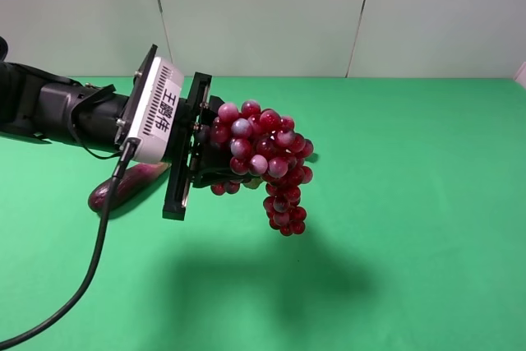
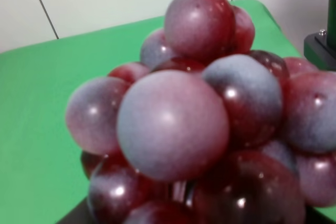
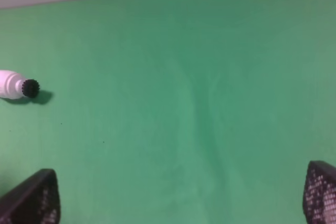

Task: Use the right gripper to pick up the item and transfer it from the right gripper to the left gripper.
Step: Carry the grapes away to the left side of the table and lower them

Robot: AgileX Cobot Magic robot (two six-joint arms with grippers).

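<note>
Over the bench (image 1: 427, 203) in the high view, the left gripper (image 1: 212, 152) reaches in from the left with its jaws closed around the upper end of the grapes (image 1: 263, 154). The bunch is in the air, its lower tail hanging free, with its shadow on the green below. A purple eggplant (image 1: 123, 187) lies on the bench under the arm, untouched. The right arm is not in this view.

Left wrist view: grapes (image 2: 173, 124) fill almost the whole picture, right up against the lens, which fits a grip on the bunch. The jaw contact itself is hidden behind the fruit.

Right wrist view: the right gripper (image 3: 176, 195) shows only two mesh-padded jaw tips, set wide apart with nothing between them and bare green bench beyond. A white bottle (image 3: 13, 85) with a black cap lies on its side, well apart from the jaws.

Judgement: the transfer step looks complete, with the item in the left jaws only and the right one released and clear. The next move calls for the left grip to stay firm. The hanging tail could swing or slip, so any move should be slow and steady.
</note>
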